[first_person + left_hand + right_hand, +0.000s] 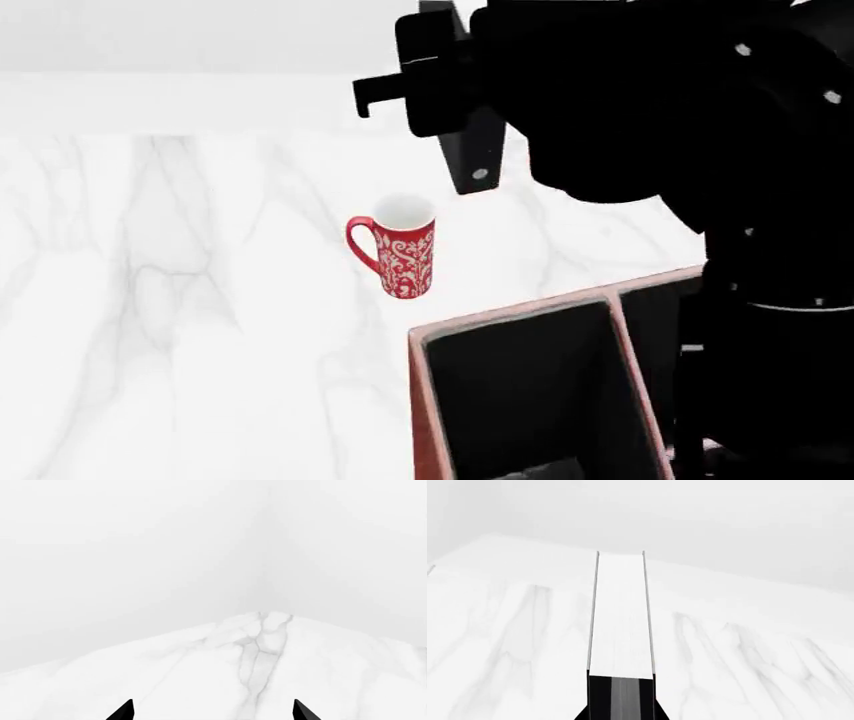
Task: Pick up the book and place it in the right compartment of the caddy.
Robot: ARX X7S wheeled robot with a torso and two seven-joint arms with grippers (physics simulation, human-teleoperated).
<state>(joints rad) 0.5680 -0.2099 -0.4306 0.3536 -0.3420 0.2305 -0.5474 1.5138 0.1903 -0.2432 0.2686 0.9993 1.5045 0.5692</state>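
The right pincer (pixel 620 712) is closed on the book (pixel 620 615), held edge-on above the tabletop (pixel 507 630), probably so it slides into the caddy (pixel 534 380). The right wrist view shows the book; in the head view the arm partly hides it, near the mug (pixel 400 245). The left pincer (pixel 213 711) stands apart, empty.

You have nothing to read here: no words, labels, brand marks or numbers show in any view. The mug (pixel 402 246) carries only a white floral scroll pattern on red, and the book's (pixel 620 625) page edges are blank.
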